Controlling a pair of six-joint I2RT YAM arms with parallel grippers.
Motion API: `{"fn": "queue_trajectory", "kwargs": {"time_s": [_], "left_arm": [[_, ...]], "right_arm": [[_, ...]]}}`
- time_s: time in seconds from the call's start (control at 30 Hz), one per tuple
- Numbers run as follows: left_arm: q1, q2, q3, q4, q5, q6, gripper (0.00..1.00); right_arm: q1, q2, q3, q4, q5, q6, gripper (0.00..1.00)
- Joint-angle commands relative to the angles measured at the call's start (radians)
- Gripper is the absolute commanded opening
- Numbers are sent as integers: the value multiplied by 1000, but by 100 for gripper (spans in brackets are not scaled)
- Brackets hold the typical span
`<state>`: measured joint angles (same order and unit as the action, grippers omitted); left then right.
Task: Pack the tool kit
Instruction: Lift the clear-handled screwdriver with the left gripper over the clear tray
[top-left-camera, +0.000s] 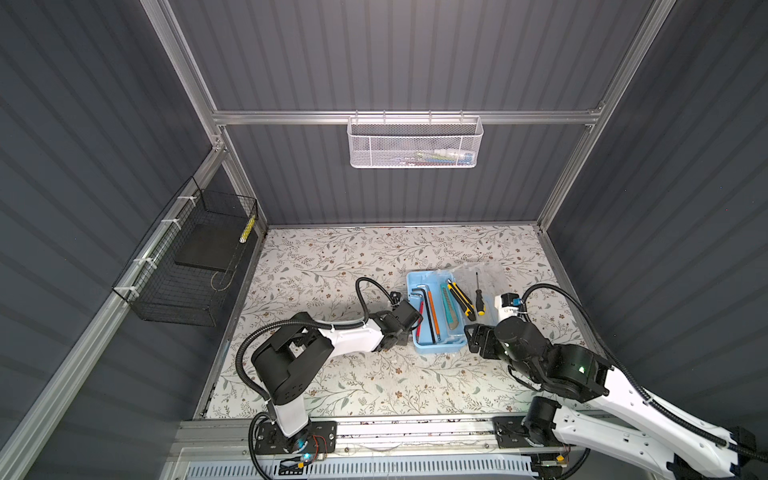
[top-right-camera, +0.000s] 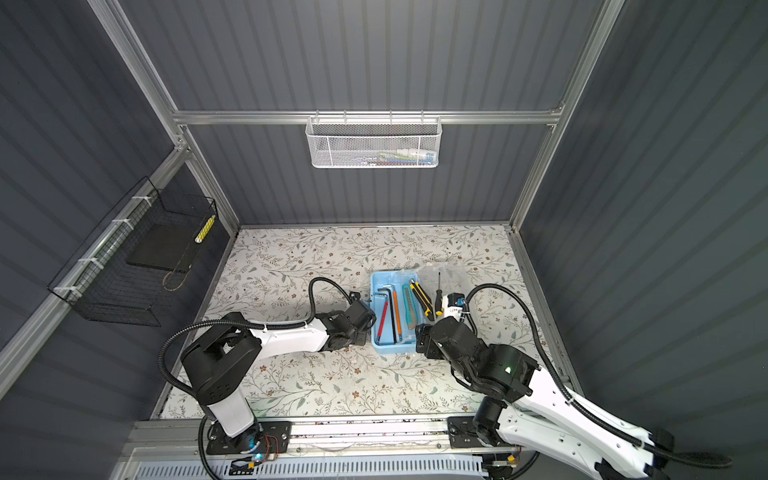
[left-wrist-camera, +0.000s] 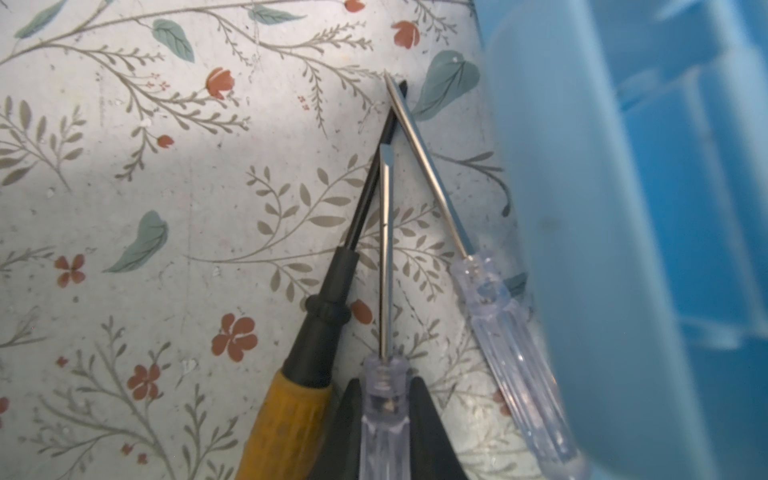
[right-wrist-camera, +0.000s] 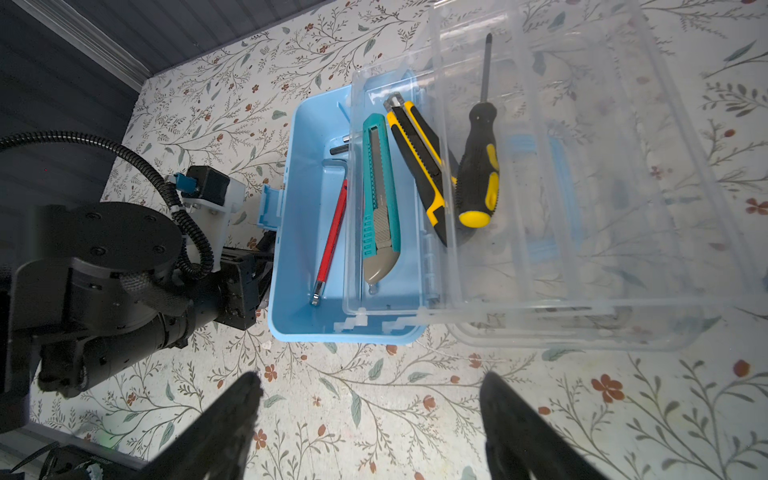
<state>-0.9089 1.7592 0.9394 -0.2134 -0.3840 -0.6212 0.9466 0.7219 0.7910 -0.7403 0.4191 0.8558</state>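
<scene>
The light-blue box (top-left-camera: 436, 350) (right-wrist-camera: 299, 208) lies open in both top views, its clear lid (top-left-camera: 492, 270) (right-wrist-camera: 602, 208) folded out to the right. Inside are hex keys (top-left-camera: 422, 300), a red hex key (right-wrist-camera: 332, 232), a teal utility knife (right-wrist-camera: 378, 199) and a yellow-black knife (right-wrist-camera: 419, 158). A black-yellow screwdriver (right-wrist-camera: 478, 166) rests on the lid. My left gripper (left-wrist-camera: 384, 382) (top-left-camera: 399, 336), at the box's left side, is shut on a clear-handled screwdriver (left-wrist-camera: 386, 249). Beside it lie a yellow-handled screwdriver (left-wrist-camera: 299, 399) and another clear one (left-wrist-camera: 511, 353). My right gripper (right-wrist-camera: 370, 386) (top-left-camera: 470, 343) hangs open over the table by the box's near end.
A white mesh basket (top-left-camera: 415, 143) hangs on the back wall. A black wire basket (top-left-camera: 187, 266) is fixed to the left wall. The box wall (left-wrist-camera: 582, 249) stands close to the loose screwdrivers. The aluminium rail (top-left-camera: 415, 428) runs along the table's front.
</scene>
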Motion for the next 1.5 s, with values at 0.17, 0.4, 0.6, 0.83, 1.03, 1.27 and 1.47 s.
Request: {"fn": "queue_trajectory", "kwargs": {"time_s": [0.17,0.4,0.6,0.83,1.03,1.27,1.47], "left_arm": [[-2,-115,-34,-60,78,-11,0],[-4,-272,-28,-103,104,-51,0],[-9,-395,27,-175,31,-83,0],[-106,-384,125,-38,40,-114,0],[-179,-226,257,152,104,-165,0],[-202,-37,421,266,167,-211,0],[-208,85,546,292,190,-265,0]], "right_arm": [[-3,-17,-7,-2,18,7,82],[-3,-46,3,-9,14,12,82],[-4,-68,14,-13,20,11,82],[-3,-105,33,-36,65,27,81],[-3,-179,70,-107,154,63,81],[-3,-252,108,-187,215,80,81],[-3,-271,107,-211,214,84,81]]}}
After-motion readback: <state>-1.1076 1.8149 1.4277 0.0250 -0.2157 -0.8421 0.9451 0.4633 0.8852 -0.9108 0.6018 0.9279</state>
